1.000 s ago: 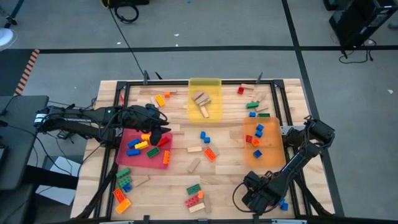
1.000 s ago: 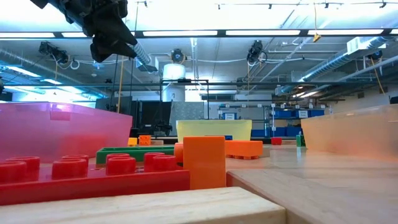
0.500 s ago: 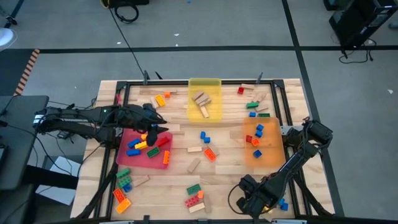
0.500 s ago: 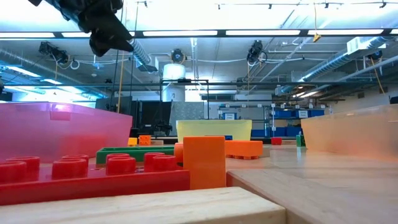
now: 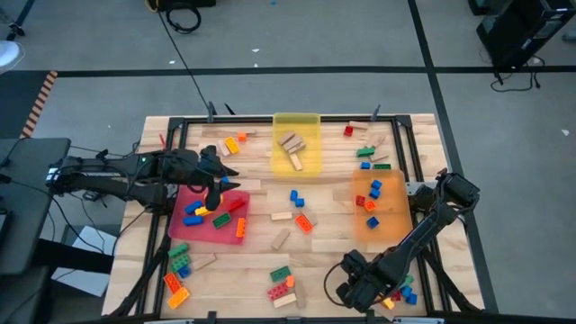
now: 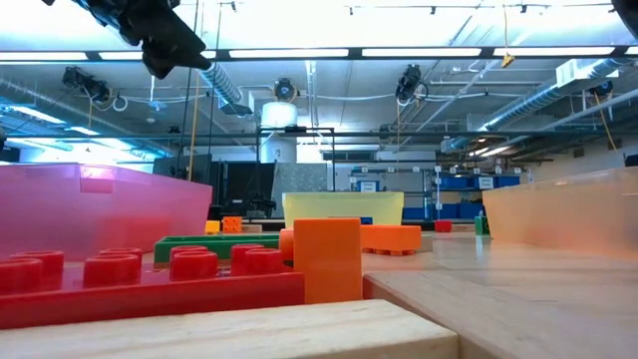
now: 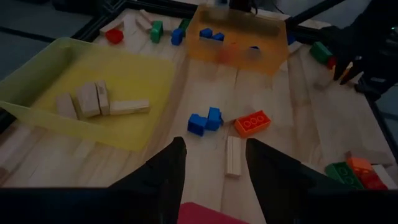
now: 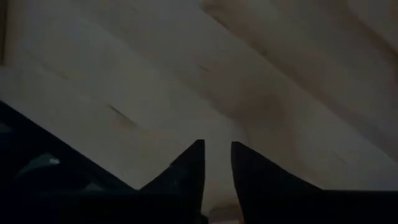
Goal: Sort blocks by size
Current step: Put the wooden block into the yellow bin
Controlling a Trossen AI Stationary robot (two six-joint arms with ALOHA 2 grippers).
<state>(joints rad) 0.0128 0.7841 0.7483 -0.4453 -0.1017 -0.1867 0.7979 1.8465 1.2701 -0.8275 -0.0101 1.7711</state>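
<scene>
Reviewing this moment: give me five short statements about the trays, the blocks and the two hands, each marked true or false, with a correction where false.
1. The yellow tray holds tan wooden blocks. True.
2. The left hand is over the red tray. True.
3. The left hand grips a blue brick. False: its fingers stand apart with nothing between them.
4. The right hand hangs over the orange tray. False: it is low at the table's near edge, away from that tray.
5. The orange tray holds only wooden blocks. False: blue bricks and a red one lie in it.
</scene>
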